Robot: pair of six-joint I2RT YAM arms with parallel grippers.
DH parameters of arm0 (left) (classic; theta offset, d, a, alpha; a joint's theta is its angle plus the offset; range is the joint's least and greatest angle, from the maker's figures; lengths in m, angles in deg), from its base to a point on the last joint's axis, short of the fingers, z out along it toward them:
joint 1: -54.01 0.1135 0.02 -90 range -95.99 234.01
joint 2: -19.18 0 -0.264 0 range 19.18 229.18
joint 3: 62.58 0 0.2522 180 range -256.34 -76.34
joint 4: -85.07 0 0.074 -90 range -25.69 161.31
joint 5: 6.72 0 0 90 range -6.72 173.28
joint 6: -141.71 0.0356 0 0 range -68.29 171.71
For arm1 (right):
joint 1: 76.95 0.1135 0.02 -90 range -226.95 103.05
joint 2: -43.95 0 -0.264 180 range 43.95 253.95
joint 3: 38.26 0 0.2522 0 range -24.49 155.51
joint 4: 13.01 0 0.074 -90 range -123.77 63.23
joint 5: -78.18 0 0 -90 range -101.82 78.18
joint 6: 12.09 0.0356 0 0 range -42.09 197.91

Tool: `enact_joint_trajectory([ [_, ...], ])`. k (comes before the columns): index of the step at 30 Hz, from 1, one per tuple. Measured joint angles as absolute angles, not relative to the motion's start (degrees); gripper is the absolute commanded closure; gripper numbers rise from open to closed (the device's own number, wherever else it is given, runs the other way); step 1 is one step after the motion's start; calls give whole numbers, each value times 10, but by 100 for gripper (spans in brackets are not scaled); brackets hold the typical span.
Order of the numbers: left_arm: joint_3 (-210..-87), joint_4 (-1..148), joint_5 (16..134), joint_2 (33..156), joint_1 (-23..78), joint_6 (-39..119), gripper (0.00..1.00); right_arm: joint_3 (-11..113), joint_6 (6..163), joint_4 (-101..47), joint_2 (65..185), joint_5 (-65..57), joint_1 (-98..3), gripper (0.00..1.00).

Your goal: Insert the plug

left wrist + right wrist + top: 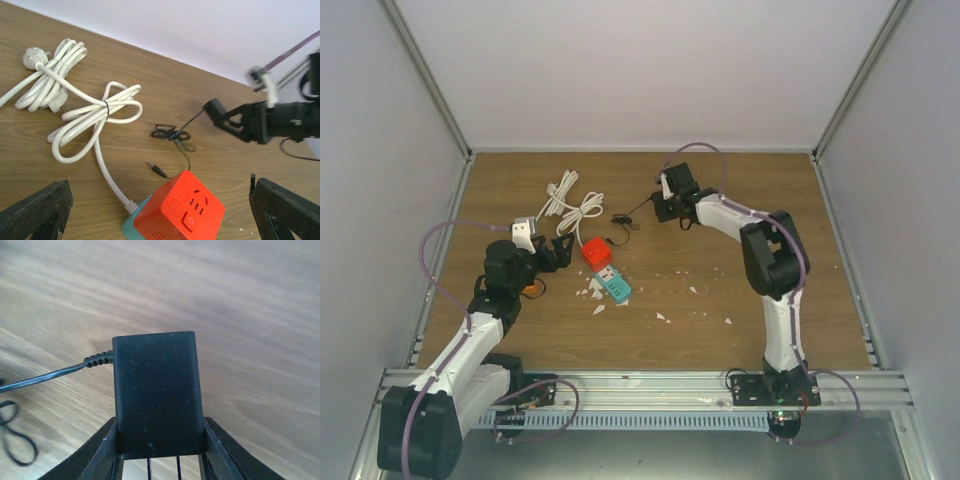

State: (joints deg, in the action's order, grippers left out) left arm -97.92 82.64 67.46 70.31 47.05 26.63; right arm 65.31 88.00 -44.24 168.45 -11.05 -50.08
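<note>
Pointing prongs (148, 467) wristward, black plug (157, 390), lengthwise in right gripper (159, 440)

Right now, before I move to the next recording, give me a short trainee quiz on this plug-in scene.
1. Pick one. The right gripper is: A open and empty; B shut on the black adapter; C out of view.
2. True or false: the left gripper stands open near the red socket cube.
3. Fill in: the bundled cable beyond the cube is ____ in colour.
Key: 1 B; 2 true; 3 white.
</note>
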Motion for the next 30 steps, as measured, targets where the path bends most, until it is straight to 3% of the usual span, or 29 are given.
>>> enact_joint_trajectory([
  [9,-979,826,671,700,470,266,1,583,902,-433,1444,-160,-508,99],
  [15,-980,821,647,668,470,265,1,535,889,-428,1280,-126,-468,96],
  [21,-1013,757,611,574,470,247,1,407,856,-381,1137,82,-441,93],
  [30,-1217,638,546,500,470,208,1,265,839,-256,1112,425,-405,93],
])
